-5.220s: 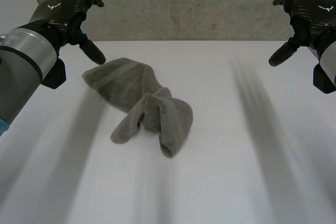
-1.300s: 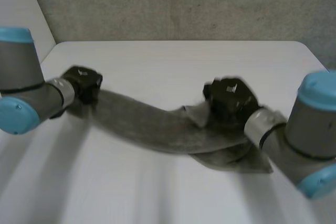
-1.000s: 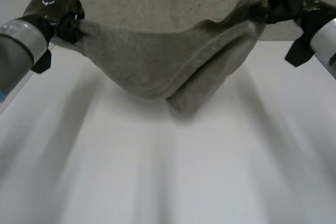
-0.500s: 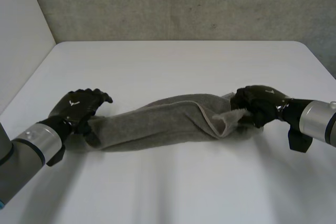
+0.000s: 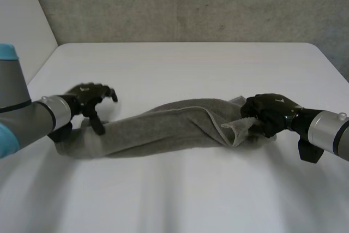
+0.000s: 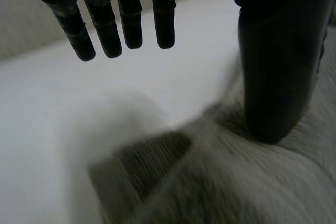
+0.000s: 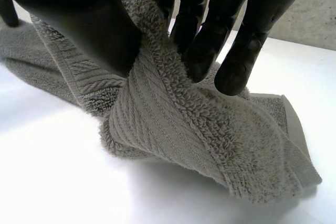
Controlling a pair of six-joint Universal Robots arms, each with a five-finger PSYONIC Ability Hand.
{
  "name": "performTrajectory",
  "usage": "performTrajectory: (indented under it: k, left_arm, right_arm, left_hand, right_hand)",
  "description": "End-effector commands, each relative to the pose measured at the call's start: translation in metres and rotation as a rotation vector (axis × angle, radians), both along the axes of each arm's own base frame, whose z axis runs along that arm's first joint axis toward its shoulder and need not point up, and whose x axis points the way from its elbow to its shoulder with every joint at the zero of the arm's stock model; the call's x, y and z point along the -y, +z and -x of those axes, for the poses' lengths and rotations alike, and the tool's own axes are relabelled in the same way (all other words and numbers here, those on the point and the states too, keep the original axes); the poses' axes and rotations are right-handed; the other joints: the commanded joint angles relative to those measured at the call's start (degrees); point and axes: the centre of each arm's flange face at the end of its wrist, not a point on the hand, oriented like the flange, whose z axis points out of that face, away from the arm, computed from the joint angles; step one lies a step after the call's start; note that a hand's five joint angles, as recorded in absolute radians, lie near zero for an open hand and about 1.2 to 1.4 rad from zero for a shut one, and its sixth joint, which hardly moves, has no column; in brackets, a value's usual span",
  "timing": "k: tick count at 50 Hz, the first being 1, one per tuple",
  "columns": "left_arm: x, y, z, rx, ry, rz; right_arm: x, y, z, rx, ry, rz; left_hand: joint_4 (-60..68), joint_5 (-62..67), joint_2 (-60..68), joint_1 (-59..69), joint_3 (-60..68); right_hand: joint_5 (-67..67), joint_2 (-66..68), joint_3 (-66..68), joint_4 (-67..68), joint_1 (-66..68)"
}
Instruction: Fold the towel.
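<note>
Right hand (image 5: 271, 114) pinches one towel (image 5: 163, 129) end; left hand (image 5: 87, 97) moves straight-fingered at the other, wide table (image 5: 180, 69) around.

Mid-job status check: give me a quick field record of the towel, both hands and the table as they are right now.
towel: grey terry towel, lying on the table in a long rumpled band between the hands, no neat fold
left hand: open at the towel's left end, fingers straight, thumb tip down on the cloth
right hand: shut on the towel's other end, bunched cloth pinched between thumb and fingers
surface: white table
</note>
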Motion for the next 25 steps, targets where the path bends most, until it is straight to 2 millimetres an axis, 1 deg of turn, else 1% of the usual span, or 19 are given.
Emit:
performTrajectory:
  k: [1,5,7,8,9,10,12,13,15,16,18,20,24,25]
  left_arm:
    - [-0.009,-0.018,-0.002,0.031,-0.001,-0.171]
    - [-0.012,-0.018,-0.003,0.031,0.000,-0.178]
    - [-0.015,-0.014,-0.004,0.031,0.000,-0.172]
    - [-0.015,-0.014,-0.004,0.031,0.000,-0.172]
    - [-0.016,-0.012,-0.004,0.031,0.003,-0.170]
    - [-0.016,-0.012,-0.004,0.031,0.003,-0.170]
    - [-0.017,-0.007,-0.007,0.028,0.009,-0.158]
    - [-0.017,-0.007,-0.007,0.028,0.009,-0.158]
    - [-0.018,0.004,-0.007,0.020,0.009,-0.127]
    - [-0.018,0.005,-0.007,0.020,0.009,-0.127]
    - [-0.019,0.013,-0.007,0.017,0.007,-0.104]
    - [-0.019,0.016,-0.007,0.015,0.007,-0.093]
    - [-0.019,0.021,-0.005,0.014,0.002,-0.076]
    - [-0.018,0.024,-0.005,0.012,0.001,-0.064]
  right_arm:
    - [0.000,-0.002,0.001,-0.005,-0.002,0.000]
    - [0.001,-0.002,0.003,-0.007,-0.005,0.002]
    - [0.001,-0.001,0.003,-0.007,-0.005,0.005]
    - [0.001,-0.001,0.003,-0.007,-0.005,0.005]
    - [0.001,-0.001,0.003,-0.007,-0.005,0.005]
    - [0.001,-0.001,0.003,-0.007,-0.005,0.005]
    - [0.001,-0.001,0.003,-0.007,-0.005,0.002]
    - [0.001,-0.001,0.003,-0.007,-0.005,0.002]
    - [0.001,-0.001,0.003,-0.008,-0.005,0.006]
    - [0.001,-0.001,0.003,-0.008,-0.005,0.006]
    - [0.002,0.001,0.001,-0.009,0.001,0.016]
    - [0.002,0.003,0.000,-0.010,0.003,0.022]
    - [0.004,0.009,-0.001,-0.006,0.006,0.037]
    - [0.006,0.014,-0.001,-0.004,0.005,0.047]
  left_hand:
    - [4.5,3.6,4.0,4.0,4.1]
    - [6.0,5.1,5.5,5.5,5.6]
    - [13.5,12.6,13.0,13.0,13.2]
    - [13.6,12.6,13.1,13.1,13.2]
    - [20.1,19.1,19.6,19.6,19.7]
    - [20.1,19.2,19.6,19.7,19.8]
    - [35.4,34.4,34.9,34.9,35.0]
    - [35.4,34.5,34.9,35.0,35.1]
    - [47.3,46.4,46.8,46.8,47.0]
    - [47.4,46.5,46.9,46.9,47.0]
    - [57.4,56.5,56.9,57.0,57.1]
    - [59.5,58.5,59.0,59.0,59.1]
    - [59.5,58.5,59.0,59.0,59.1]
    - [59.5,58.5,59.0,59.0,59.1]
  right_hand:
    - [3.7,5.1,4.1,3.5,4.5]
    - [3.7,5.1,4.1,3.5,4.5]
    - [3.7,5.1,4.1,3.5,4.5]
    - [3.7,5.1,4.1,3.5,4.5]
    - [3.7,5.1,4.1,3.5,4.5]
    - [3.7,5.1,4.1,3.5,4.5]
    - [3.7,5.1,4.1,3.5,4.5]
    - [3.7,5.1,4.1,3.5,4.5]
    - [3.7,5.1,4.1,3.5,4.5]
    - [3.7,5.1,4.1,3.5,4.5]
    - [3.7,5.1,4.1,3.5,4.5]
    - [3.7,5.1,4.1,3.5,4.5]
    - [3.7,5.1,4.1,3.5,4.5]
    - [3.7,5.1,4.1,3.5,4.5]
